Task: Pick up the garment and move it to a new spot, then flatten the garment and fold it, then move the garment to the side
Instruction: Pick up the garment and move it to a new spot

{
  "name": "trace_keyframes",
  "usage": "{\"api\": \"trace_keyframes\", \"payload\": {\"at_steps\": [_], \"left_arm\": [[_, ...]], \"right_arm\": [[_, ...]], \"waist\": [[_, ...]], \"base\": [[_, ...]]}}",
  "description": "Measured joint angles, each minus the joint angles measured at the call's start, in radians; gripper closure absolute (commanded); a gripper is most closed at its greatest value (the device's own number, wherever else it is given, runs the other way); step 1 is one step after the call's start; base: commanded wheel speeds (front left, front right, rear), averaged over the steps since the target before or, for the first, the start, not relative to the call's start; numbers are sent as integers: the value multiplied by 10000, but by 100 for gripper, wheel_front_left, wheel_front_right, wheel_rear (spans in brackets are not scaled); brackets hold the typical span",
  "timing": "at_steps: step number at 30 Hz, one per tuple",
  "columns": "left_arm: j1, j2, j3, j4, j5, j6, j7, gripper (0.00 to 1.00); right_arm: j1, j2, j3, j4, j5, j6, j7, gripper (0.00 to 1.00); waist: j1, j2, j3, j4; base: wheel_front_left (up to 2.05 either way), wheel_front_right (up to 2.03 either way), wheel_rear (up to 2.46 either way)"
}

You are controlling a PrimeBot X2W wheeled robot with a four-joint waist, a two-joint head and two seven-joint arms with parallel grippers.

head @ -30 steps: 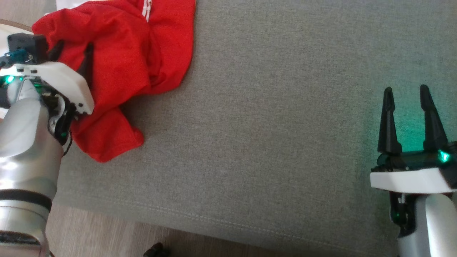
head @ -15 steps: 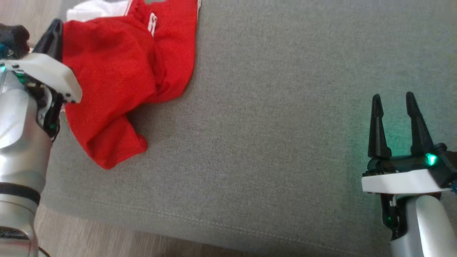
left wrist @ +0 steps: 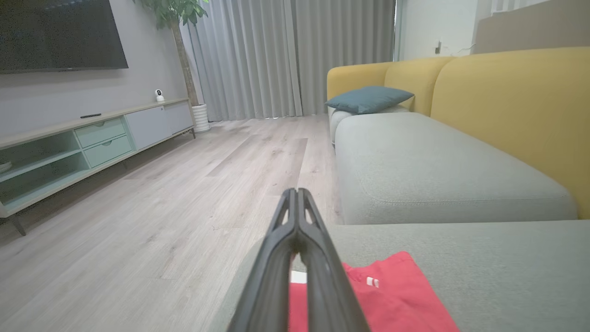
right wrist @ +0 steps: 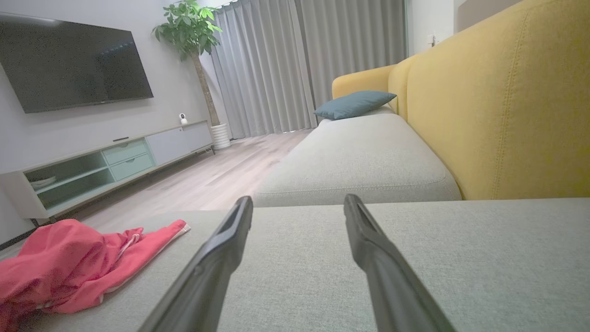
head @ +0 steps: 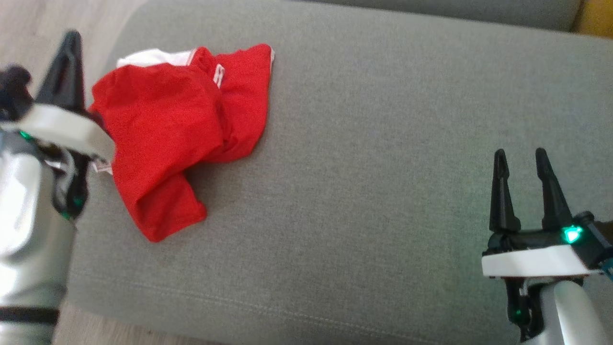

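Red garment [head: 163,139] lies crumpled on a grey cushion [head: 383,143], upper left of the head view, not yet flattened or folded. Left gripper [head: 71,45] beside it, fingers together, apparently empty. Right gripper [head: 521,158], lower right, fingers apart.

The garment [head: 163,124] is lying crumpled on the grey sofa cushion [head: 383,167], toward the robot's left and close to that end of the seat. It is showing as bright red cloth with a white panel peeking out at its far edge and a small white striped mark near a fold. Its middle is bunching into soft ridges, while one rounded lobe is reaching toward the cushion's front edge. In the right wrist view the garment [right wrist: 69,263] is humping up, with a white-edged flap trailing flat.
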Motion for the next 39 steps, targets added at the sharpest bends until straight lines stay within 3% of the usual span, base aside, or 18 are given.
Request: {"api": "trace_keyframes", "payload": {"at_steps": [6,12,13,14,15,22,31,39], "left_arm": [[1824,-451,65,-1511,-190,351,2,100],[3914,-857,27,-2700,-255,989,2,100],[4218,-951,36,-2861,-270,1114,2,94],[4502,-1055,33,-2997,-330,1216,0,50],[4769,-1135,12,-3103,-322,1277,0,0],[6650,-1783,123,-3705,-48,1921,2,0],[6869,-1973,416,-3946,504,1812,2,0],[6836,-1994,341,-3570,761,1407,4,0]], "right_arm": [[332,0,107,-50,226,0,0,0],[853,6,255,-148,407,0,0,0],[941,6,282,-150,412,0,0,0],[1036,8,303,-163,451,0,0,0],[1118,8,334,-173,508,0,0,0],[1642,13,675,-255,575,0,0,0],[1688,15,755,-307,575,0,0,0],[1661,15,851,-307,522,0,0,0]], "waist": [[0,0,-741,168],[0,0,-1439,401],[0,0,-1537,441],[0,0,-1630,484],[0,0,-1715,526],[0,0,-2158,762],[0,0,-2116,849],[0,0,-1746,720]], "base": [[0,0,0],[0,0,0],[0,0,0],[0,0,0],[0,0,0],[0,0,0],[0,0,0],[0,0,0]]}}
